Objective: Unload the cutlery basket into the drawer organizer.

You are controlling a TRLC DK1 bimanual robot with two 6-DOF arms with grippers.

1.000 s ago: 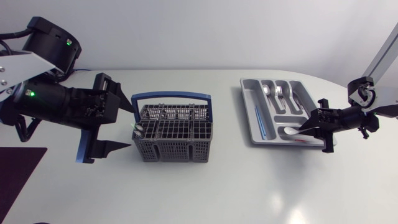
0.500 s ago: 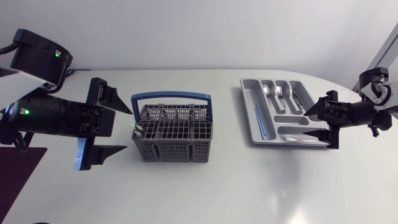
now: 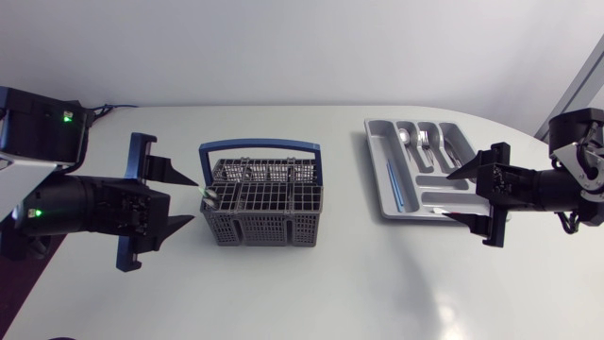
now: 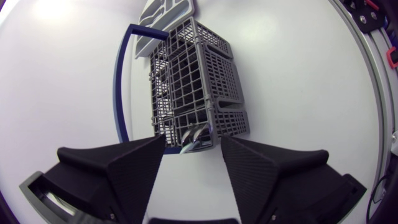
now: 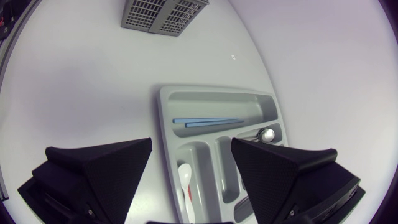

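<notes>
Here, the left gripper (image 3: 193, 200) is seen spread wide, nothing held, tips just beside the cutlery basket (image 3: 260, 231) | basket is set mid-table, cutlery (image 3: 208, 196) lodged at its left end | right gripper (image 3: 451, 196) is held wide open, empty, at the drawer organizer's (image 3: 376, 179) right end.

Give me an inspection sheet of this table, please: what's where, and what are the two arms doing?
Surface: white table.
Job's things: grey basket with blue handle, cutlery at one end; tray holding spoons and forks.
Clutter: nothing seen.
Jaws: open on left arm, facing basket; open on right arm, at tray's edge.
Cables: dark cable behind left arm.
Surroundings: white wall behind table, dark maroon surface at left.
</notes>
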